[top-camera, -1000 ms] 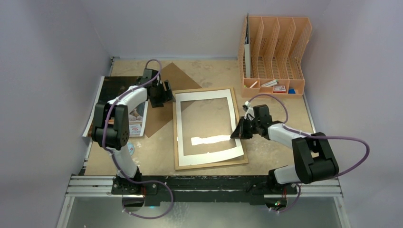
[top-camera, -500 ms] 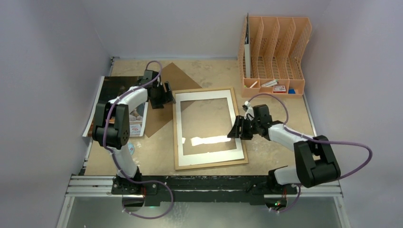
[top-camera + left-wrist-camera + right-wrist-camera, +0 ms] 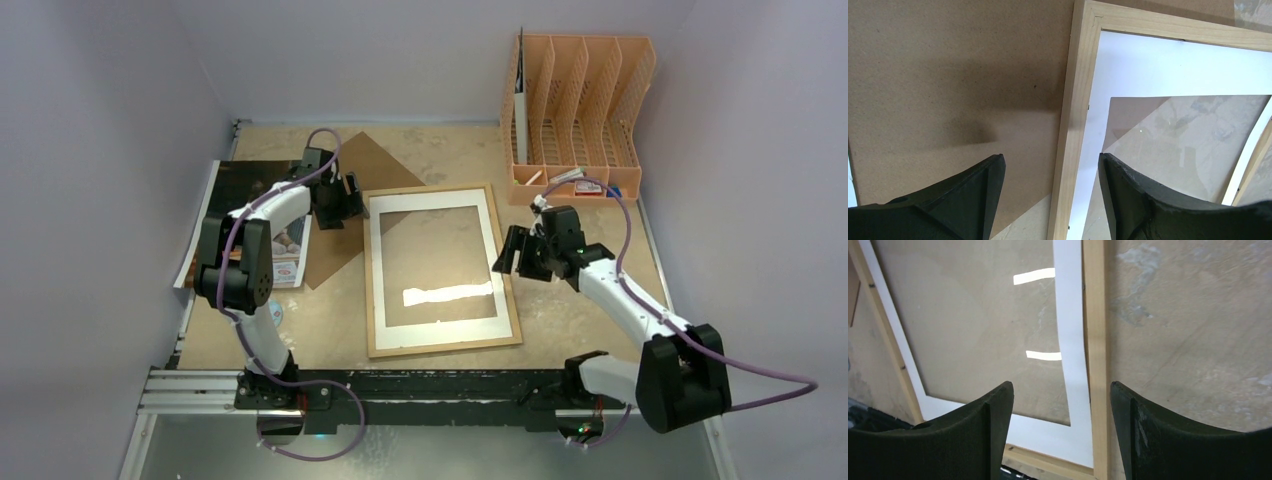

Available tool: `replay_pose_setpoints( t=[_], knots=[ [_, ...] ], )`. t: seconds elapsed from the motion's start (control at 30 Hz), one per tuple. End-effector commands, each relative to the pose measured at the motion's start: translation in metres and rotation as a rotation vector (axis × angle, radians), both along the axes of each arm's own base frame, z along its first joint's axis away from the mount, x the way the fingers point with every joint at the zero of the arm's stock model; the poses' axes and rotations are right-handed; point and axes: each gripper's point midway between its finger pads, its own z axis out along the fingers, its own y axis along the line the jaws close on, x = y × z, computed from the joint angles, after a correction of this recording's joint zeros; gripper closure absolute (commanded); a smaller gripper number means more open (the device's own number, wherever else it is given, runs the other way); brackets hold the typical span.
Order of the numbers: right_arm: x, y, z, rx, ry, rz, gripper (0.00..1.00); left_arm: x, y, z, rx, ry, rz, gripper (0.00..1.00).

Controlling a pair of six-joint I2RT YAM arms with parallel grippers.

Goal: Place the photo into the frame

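The right gripper (image 3: 1060,390) stands with its jaws spread wide and nothing between them, hanging over the right rail of the frame (image 3: 1094,340), with the white mat (image 3: 1069,315) showing below its left finger. Seen from above, the right gripper (image 3: 510,255) points left across the table, its forearm slanting back to an elbow near the table's right near corner.

The left gripper (image 3: 1050,165) is also spread and empty, above the frame's far left corner, where the wood rail meets the brown fibreboard back (image 3: 948,75). Its arm reaches far forward from the base, elbow raised.

The frame (image 3: 445,343) lies flat mid-table. The photo (image 3: 240,185), a dark print, lies at the table's left edge, partly hidden under the left arm and apart from the frame. A small red-and-white label near it is too small to read, as are the items in the orange file organiser (image 3: 580,100).

A second ago the right gripper was lower at the rail and the mat skewed past the frame's near right corner; now the mat sits square inside the border and the right arm has drawn up and back. The left arm has not moved
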Motion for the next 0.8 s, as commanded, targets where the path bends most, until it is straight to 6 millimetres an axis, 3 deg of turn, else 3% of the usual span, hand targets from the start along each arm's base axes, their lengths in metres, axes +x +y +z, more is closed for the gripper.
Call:
replay_pose_setpoints(
  t=[0.0, 0.23, 0.37, 0.57, 0.77],
  knots=[
    [0.022, -0.025, 0.018, -0.120, -0.078, -0.123, 0.27, 0.001, 0.001, 0.010, 0.005, -0.025, -0.009, 0.28],
    [0.044, 0.001, 0.046, 0.022, -0.179, -0.085, 0.28, -0.015, -0.005, 0.009, -0.030, -0.022, -0.045, 0.28],
    [0.055, 0.016, 0.056, 0.091, -0.213, -0.054, 0.34, -0.028, -0.013, 0.000, -0.055, 0.006, -0.064, 0.29],
    [0.061, 0.026, 0.028, 0.101, -0.149, -0.027, 0.61, -0.033, -0.028, -0.003, -0.131, 0.016, -0.087, 0.38],
    [0.055, 0.038, -0.009, 0.084, -0.043, -0.001, 0.66, -0.032, -0.047, 0.002, -0.225, 0.014, -0.126, 0.43]
  ],
)
